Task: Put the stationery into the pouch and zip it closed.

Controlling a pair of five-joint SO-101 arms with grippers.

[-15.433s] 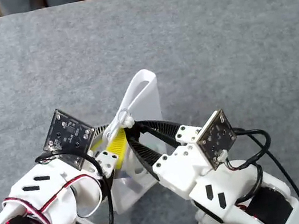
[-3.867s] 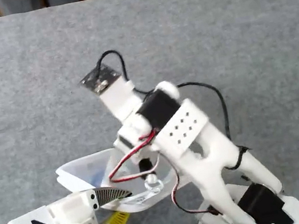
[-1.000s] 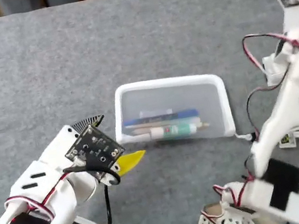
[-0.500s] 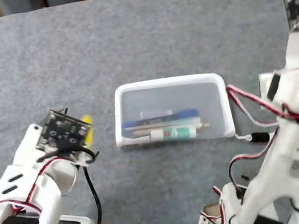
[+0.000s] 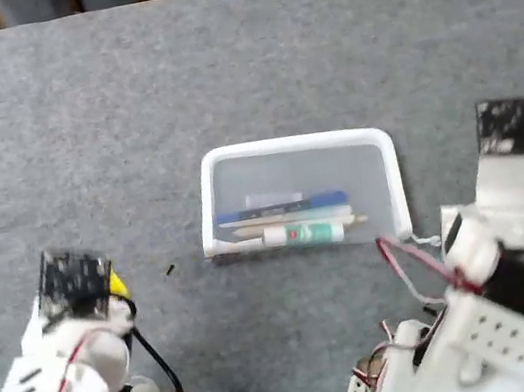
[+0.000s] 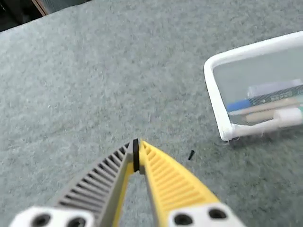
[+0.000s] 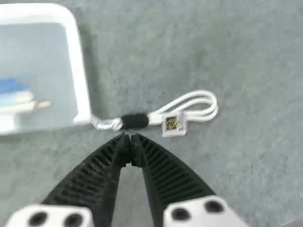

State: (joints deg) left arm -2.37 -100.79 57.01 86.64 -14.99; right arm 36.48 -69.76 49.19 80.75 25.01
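Observation:
A translucent pouch (image 5: 301,199) with a white rim lies flat mid-table, pens and other stationery (image 5: 287,224) showing through it. Its zipper pull with a white cord loop (image 7: 187,111) trails off the pouch's corner. My left gripper (image 6: 136,152) is shut and holds nothing, hovering over bare cloth a short way from the pouch (image 6: 258,99). My right gripper (image 7: 127,142) is shut too, its tips just short of the black zipper pull (image 7: 133,121) beside the pouch (image 7: 42,66). In the high view the left arm (image 5: 61,353) sits at the near left and the right arm (image 5: 503,265) at the near right.
Grey cloth (image 5: 240,68) covers the whole table. A tiny black speck (image 5: 169,269) lies between the left arm and the pouch. The far half of the table is open cloth.
Both arms have drawn back toward the near edge, the left one away from the pouch. The pouch itself has stayed in place since a second ago.

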